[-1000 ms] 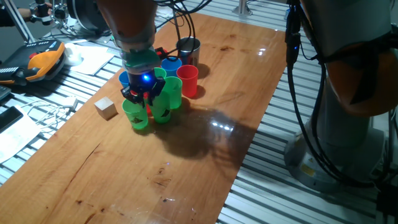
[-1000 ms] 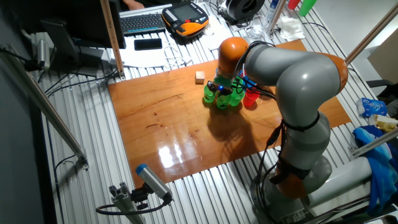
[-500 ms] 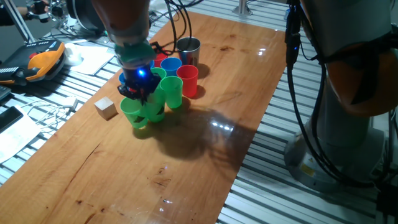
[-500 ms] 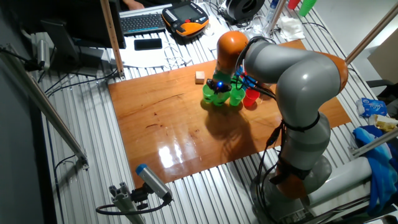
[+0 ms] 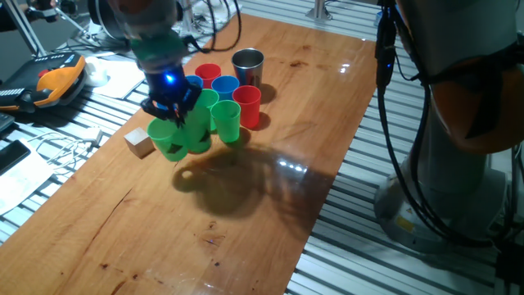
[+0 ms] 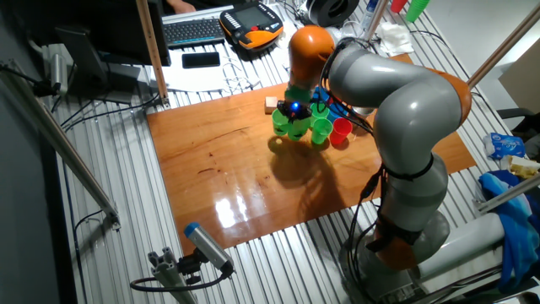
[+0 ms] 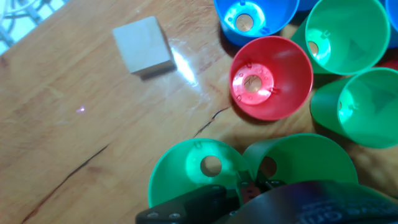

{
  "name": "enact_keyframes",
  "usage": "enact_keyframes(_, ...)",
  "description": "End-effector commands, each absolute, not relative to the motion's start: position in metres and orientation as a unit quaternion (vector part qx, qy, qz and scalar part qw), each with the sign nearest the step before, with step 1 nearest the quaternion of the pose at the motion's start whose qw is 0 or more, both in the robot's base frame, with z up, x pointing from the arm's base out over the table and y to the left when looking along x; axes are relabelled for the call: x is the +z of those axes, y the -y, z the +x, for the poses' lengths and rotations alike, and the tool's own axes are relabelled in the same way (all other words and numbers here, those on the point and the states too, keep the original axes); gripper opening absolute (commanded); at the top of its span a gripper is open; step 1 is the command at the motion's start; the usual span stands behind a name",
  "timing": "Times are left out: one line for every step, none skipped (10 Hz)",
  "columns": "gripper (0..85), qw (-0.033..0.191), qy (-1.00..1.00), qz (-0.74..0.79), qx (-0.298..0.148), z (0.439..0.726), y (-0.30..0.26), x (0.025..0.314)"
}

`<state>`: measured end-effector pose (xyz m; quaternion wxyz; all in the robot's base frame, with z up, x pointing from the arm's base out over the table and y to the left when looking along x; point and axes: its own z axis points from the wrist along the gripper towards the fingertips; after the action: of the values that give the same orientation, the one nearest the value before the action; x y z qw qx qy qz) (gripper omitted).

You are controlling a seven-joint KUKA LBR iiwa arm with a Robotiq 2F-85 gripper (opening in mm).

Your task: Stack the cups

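Two green cups (image 5: pixel 182 138) hang side by side under the pincer (image 5: pixel 170 111). In the hand view their two rims meet right where the dark fingers (image 7: pixel 186 207) are, so the pincer looks clamped on both rims at once, one finger in each cup. That is why the pair hangs together. A shadow lies on the wood below them, so I think they are off the surface (image 5: pixel 270 188).

Other cups wait in a bunch close by. One green cup (image 5: pixel 227 121) stands just beside the held pair. Next to it is a red cup (image 5: pixel 246 105), and behind that are a blue cup (image 5: pixel 224 85), another red cup (image 5: pixel 207 74) and a shiny steel cup (image 5: pixel 247 65). All stand with the open end up, so one cup can drop into another.

From the hand view, a red cup (image 7: pixel 271 77) sits open below, with more green cups (image 7: pixel 346 34) and a blue one (image 7: pixel 255 18) around it. A small wooden block (image 5: pixel 138 142) lies near the held cups. It is no cup, so it stays out.

No cup sits inside another yet, as far as I can see.
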<state>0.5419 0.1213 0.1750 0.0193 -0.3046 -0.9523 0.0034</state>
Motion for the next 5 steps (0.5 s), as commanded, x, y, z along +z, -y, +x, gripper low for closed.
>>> enact_keyframes(0.0,0.023,0.953,-0.302,0.011,0.544,-0.123,0.194)
enact_keyframes(0.0,0.029,0.953,-0.301,0.011,0.549,-0.121,0.204)
enact_keyframes(0.0,0.035,0.955,-0.293,0.013,0.554,-0.117,0.211)
enact_keyframes(0.0,0.041,0.958,-0.283,0.015,0.559,-0.110,0.216)
enact_keyframes(0.0,0.047,0.962,-0.267,0.022,0.564,-0.103,0.222)
